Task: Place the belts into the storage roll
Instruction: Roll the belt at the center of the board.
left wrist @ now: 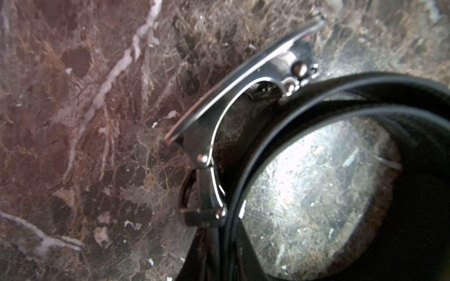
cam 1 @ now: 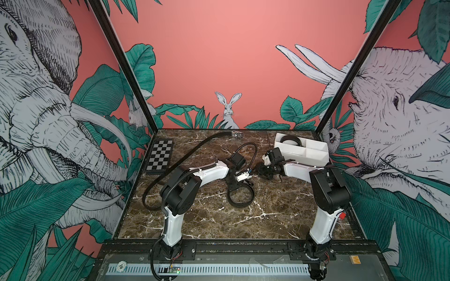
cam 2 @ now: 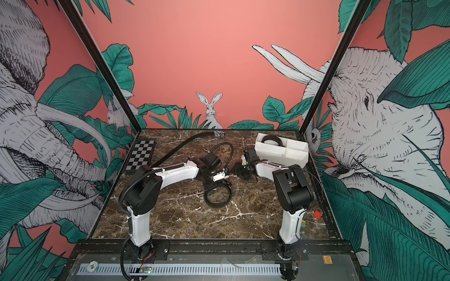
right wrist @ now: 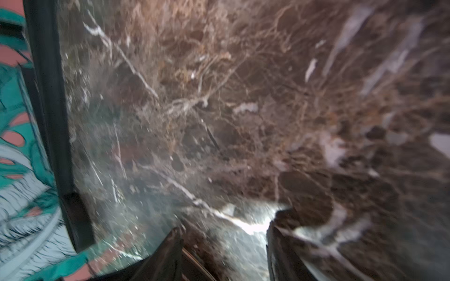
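Observation:
A black belt coiled into a loop [cam 1: 241,197] [cam 2: 217,197] lies mid-table, its silver buckle [left wrist: 207,126] standing on edge beside the strap [left wrist: 316,97]. My left gripper [cam 1: 239,186] [left wrist: 219,262] reaches down onto the coil's far side, shut on the doubled strap. A second belt [cam 1: 185,155] [cam 2: 170,153] stretches in a long curve from the left edge to its buckle [cam 1: 237,134] at the back. The white storage roll [cam 1: 314,155] [cam 2: 292,157] stands back right with a coiled belt [cam 1: 289,140] in its far compartment. My right gripper [cam 1: 261,168] [right wrist: 224,253] hangs low, left of the storage roll, open over bare marble.
A black-and-grey checkered board [cam 1: 159,157] lies at the back left. A small red block [cam 2: 317,214] sits near the right edge. A thin camera cable [cam 1: 252,150] arcs above the left wrist. The black frame post [right wrist: 48,97] shows in the right wrist view.

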{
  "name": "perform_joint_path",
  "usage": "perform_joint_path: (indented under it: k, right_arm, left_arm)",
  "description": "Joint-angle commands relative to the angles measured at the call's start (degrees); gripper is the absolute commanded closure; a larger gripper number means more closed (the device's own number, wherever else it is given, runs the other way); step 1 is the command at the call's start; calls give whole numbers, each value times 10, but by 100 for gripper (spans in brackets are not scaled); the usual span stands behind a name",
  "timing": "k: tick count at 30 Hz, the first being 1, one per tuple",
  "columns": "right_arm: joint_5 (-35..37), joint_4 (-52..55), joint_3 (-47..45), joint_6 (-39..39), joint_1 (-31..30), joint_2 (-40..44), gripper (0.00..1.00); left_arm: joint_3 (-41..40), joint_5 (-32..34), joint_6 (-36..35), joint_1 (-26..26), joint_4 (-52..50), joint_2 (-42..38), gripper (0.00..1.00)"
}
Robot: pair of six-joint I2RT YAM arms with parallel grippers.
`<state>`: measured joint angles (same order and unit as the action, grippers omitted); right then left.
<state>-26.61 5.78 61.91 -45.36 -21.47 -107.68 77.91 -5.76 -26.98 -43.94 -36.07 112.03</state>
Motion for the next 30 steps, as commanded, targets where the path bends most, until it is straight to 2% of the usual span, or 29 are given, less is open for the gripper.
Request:
perform_joint_path:
  k: [1,7,12,17,20,22,25,27,30]
  right_arm:
    - [-28,-27,-22,-31,-12,-7,53]
    - [-55,-49,-57,-29,-41,4,62]
    - [-76,-105,-108,-68,-55,13,72]
    - [-74,-118,-140,-83,-73,40,74]
    - [-69,-119,-152,-89,-81,53,74]
    - [-66,-117,-162,-92,-81,59,74]
    - [-61,-106,-169,-77,-81,71,74]
    - [-37,-63,-166,-31,-81,96,67]
    - [15,-1,-167,46,-76,141,56]
  left_arm:
    - [12,-9,-20,-4,-2,9,100]
    - [24,-8,-25,-4,-4,22,91]
    - [23,3,-26,-4,6,27,86]
    - [9,42,-23,-4,24,24,68]
    - [-2,58,-21,-3,42,19,63]
    - [-5,54,-22,-2,48,18,65]
    - [-3,47,-25,0,51,21,85]
    - [-3,43,-30,0,55,22,97]
    - [-7,40,-40,0,60,21,100]
